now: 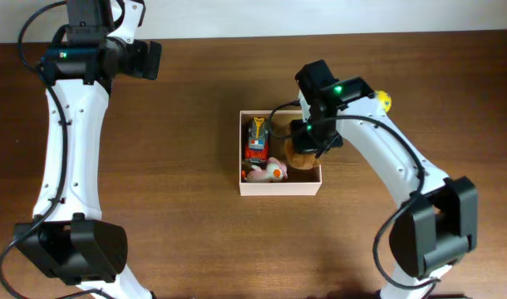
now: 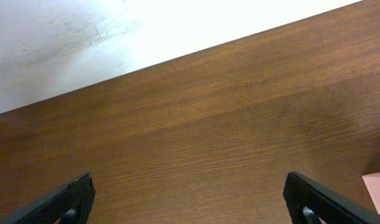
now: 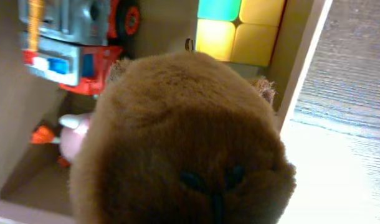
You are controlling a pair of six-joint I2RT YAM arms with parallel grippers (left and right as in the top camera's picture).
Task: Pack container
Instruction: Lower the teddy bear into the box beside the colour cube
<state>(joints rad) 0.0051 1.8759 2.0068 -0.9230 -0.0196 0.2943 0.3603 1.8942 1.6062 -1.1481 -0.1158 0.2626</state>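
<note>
Square shallow cardboard container (image 1: pixel 278 188), white outside and tan inside, sits mid-table on the dark wood table (image 1: pixel 179 208), a bit right of centre, flat and upright. Already inside:
- A red toy truck (image 1: pixel 257 141) lies along the left wall.
- A small pink-and-orange toy (image 1: pixel 266 172) is in the near-left corner.
- A block of yellow and green squares (image 3: pixel 238 25) sits against the far wall. It shows only in the right wrist view.

Right gripper (image 1: pixel 310 138) hangs over the right half of the container. Its jaws are pulled in narrow and look pinched on a brown plush toy (image 3: pixel 177 137). The plush fills the wrist view and hides the fingers, so contact can't be seen directly. The plush is partly over the right wall (image 3: pixel 299 56), not clearly settled on the floor.

Left gripper (image 2: pixel 190 202) is parked far back-left over bare wood, spread wide and holding nothing, well apart from the container.

Handling judgement:
- The container likely weighs little, with thin walls, stiff enough but crushable.
- It probably slides on the smooth wood if nudged while the plush is pushed in.
- The best hold would be a pinch over one wall's rim, at the left or near side, which is free of the right arm.
- The plush is soft and springy, so it may bulge over the rim.
- The remaining free space is tight.
</note>
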